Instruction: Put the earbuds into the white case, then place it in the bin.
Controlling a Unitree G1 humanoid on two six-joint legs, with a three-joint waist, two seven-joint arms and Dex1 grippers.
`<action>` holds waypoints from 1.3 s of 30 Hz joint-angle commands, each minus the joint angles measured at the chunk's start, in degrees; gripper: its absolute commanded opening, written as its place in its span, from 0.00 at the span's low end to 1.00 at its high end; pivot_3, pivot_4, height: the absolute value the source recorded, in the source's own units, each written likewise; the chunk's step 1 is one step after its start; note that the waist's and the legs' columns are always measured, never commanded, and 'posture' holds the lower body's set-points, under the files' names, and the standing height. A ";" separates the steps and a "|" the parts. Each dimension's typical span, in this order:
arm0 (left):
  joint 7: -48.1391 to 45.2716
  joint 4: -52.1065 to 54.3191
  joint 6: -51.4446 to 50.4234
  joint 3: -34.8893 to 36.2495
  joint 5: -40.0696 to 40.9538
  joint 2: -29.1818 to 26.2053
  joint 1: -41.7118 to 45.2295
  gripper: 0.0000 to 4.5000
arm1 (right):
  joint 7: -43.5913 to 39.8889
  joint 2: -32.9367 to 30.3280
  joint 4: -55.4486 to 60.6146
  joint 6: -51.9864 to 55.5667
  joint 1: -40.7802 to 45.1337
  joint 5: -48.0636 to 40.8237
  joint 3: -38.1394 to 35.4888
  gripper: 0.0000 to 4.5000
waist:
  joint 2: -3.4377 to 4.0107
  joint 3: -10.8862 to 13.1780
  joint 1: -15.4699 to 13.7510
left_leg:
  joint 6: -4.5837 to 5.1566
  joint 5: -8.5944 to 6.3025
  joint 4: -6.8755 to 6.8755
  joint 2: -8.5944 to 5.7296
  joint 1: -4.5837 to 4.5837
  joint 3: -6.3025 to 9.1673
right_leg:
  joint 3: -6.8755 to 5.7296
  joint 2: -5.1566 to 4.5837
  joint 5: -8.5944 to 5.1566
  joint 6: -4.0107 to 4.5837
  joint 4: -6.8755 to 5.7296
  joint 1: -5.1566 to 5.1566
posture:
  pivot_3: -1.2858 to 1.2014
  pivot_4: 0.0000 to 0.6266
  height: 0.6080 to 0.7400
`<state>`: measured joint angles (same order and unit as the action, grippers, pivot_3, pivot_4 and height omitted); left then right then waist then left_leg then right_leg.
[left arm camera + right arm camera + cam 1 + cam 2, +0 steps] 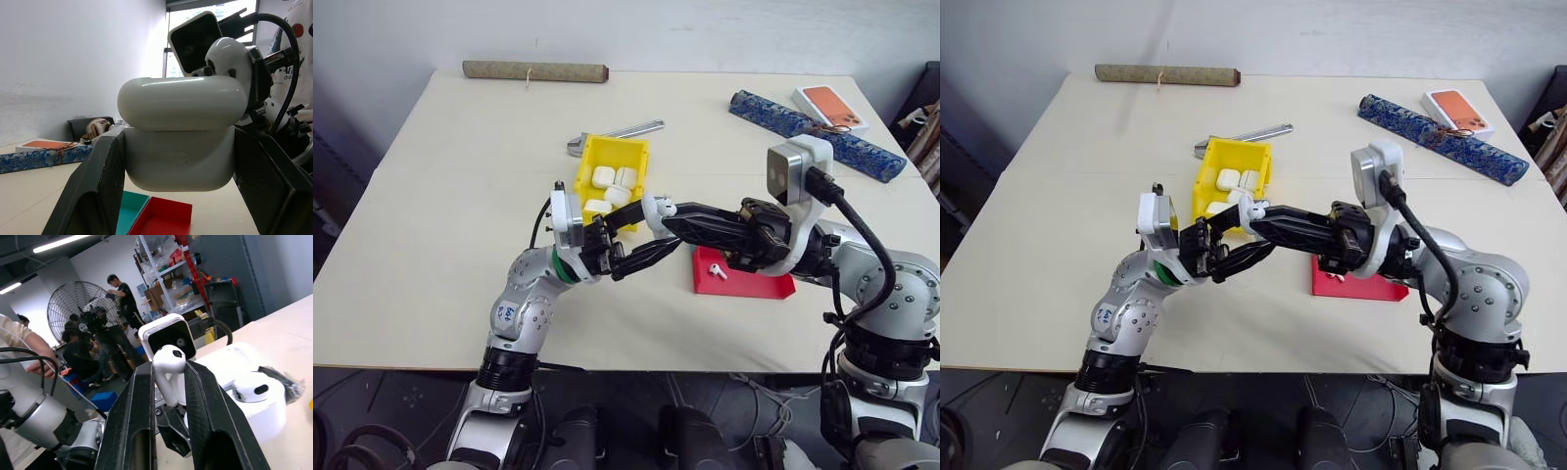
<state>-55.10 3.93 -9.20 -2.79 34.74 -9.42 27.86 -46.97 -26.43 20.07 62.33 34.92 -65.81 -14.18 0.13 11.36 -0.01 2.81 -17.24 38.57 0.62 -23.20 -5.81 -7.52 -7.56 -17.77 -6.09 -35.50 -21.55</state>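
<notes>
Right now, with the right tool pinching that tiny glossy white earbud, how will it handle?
The tiny glossy white earbud looks smooth and rounded, so probably slippery. The right tool grips only its rounded head, so it could twist or pop out. It is likely very light, and would probably roll if dropped on the beige table.

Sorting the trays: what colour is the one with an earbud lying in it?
Red tray, with the earbud inside; clearest in the left eye view.

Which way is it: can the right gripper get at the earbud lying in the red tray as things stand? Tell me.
Probably not yet. The right gripper is already shut on an earbud, held up by the white case in the left gripper. The other earbud lies unobstructed in the red tray.
</notes>
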 commanded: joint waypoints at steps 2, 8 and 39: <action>-0.27 2.81 0.64 0.11 0.80 0.12 -0.05 0.62 | 0.38 -1.17 -0.83 -1.21 -0.01 -3.69 -1.47 0.10 | 0.00 0.00 0.00 | 0.01 0.00 0.00 0.00 0.00 -0.01 | 0.01 0.00 0.00 0.00 0.00 0.00 | 0.52 0.24 1.00; 0.26 3.46 0.60 0.09 1.10 0.61 -0.17 0.62 | -0.99 -3.26 -1.46 -4.04 -1.23 -0.42 1.14 0.10 | 0.00 0.00 0.02 | 0.02 0.00 0.00 0.00 0.00 0.00 | 0.00 -0.02 0.00 0.00 0.01 0.00 | 0.52 0.24 1.00; -0.13 4.75 1.21 1.16 -3.76 -5.77 -2.02 0.62 | -6.63 -18.53 -0.93 -6.67 -9.95 -1.94 -3.89 0.90 | -0.03 0.02 -0.55 | 0.06 -0.03 -0.04 0.02 -0.03 0.03 | -0.02 -0.09 0.00 0.00 0.18 0.04 | 0.52 0.24 1.00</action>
<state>-54.67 6.65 -9.24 -2.09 32.89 -13.87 26.00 -52.35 -43.71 18.50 57.51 25.47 -68.50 -14.77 0.10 11.38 -0.56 2.87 -17.27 38.53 0.65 -23.23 -5.78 -7.55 -7.63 -17.77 -6.09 -35.30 -21.51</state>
